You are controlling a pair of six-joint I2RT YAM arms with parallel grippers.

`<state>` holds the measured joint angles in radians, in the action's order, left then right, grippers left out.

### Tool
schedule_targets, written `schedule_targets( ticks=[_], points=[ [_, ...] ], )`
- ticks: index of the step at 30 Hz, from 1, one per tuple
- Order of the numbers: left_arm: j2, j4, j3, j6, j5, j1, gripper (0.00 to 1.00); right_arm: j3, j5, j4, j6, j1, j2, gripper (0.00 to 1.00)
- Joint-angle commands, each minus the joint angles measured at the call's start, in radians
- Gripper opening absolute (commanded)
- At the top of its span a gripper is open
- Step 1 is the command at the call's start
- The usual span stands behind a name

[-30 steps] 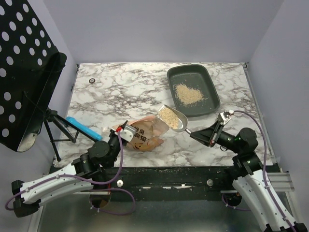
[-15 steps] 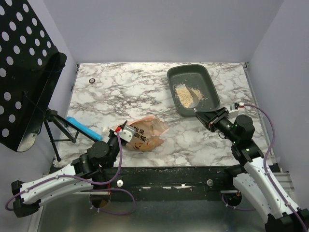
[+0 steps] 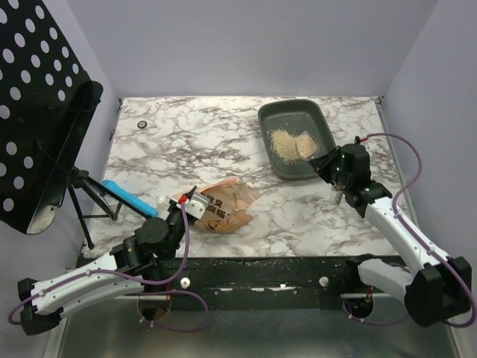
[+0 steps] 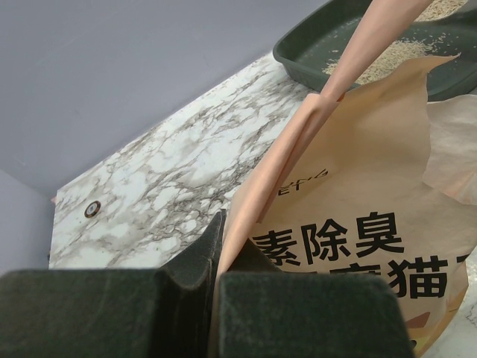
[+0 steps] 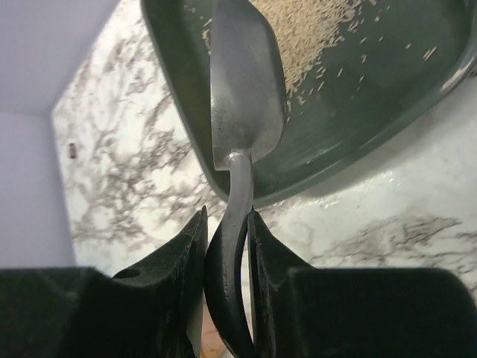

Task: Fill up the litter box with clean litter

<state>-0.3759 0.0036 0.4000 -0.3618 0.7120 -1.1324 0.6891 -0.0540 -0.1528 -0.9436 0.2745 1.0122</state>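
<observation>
The litter box [image 3: 289, 119] sits at the far right of a white marble-patterned table [image 3: 201, 142] with grey veins, closed in by plain pale lilac walls. A loose heap of clean litter [image 3: 283, 144] lies in its near half, with stray grains scattered over the tray floor. A black perforated panel [image 3: 37, 89] on a stand leans at the left, and a blue bar [image 3: 128, 197] lies by the table's left edge. The right gripper [image 5: 226, 218] has its fingers pressed onto the dark curved handle of a metal scoop [image 5: 246, 82], which reaches over the box's near rim and is held bowl-up beside the heap. The left gripper [image 4: 226, 246] is pinched on the upper edge of an orange-tan printed bag [image 4: 350, 216] lying near the front middle of the table, well apart from the box. There is litter in the scoop's bowl. In the left wrist view the bag hides a small part of the box.
</observation>
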Motion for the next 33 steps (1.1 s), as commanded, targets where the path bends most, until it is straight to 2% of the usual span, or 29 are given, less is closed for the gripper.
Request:
schedule_targets(
  ticks=[1, 7, 18, 25, 33],
  points=[
    [0.008, 0.110, 0.034, -0.005, 0.047, 0.005, 0.00, 0.145, -0.087, -0.073, 0.234, -0.003, 0.120, 0.00],
    [0.002, 0.110, 0.034, -0.003, 0.040, 0.005, 0.00, 0.371, -0.175, -0.261, 0.466, -0.003, 0.281, 0.00],
    [-0.009, 0.105, 0.037, -0.002, 0.043, 0.006, 0.00, 0.781, -0.181, -0.611, 0.742, 0.018, 0.522, 0.00],
    [-0.011, 0.108, 0.036, -0.006, 0.050, 0.006, 0.00, 0.920, -0.299, -0.760, 0.851, 0.133, 0.604, 0.00],
    [-0.015, 0.104, 0.039, -0.006, 0.047, 0.006, 0.00, 1.083, -0.487, -0.955, 0.885, 0.276, 0.651, 0.00]
  ],
)
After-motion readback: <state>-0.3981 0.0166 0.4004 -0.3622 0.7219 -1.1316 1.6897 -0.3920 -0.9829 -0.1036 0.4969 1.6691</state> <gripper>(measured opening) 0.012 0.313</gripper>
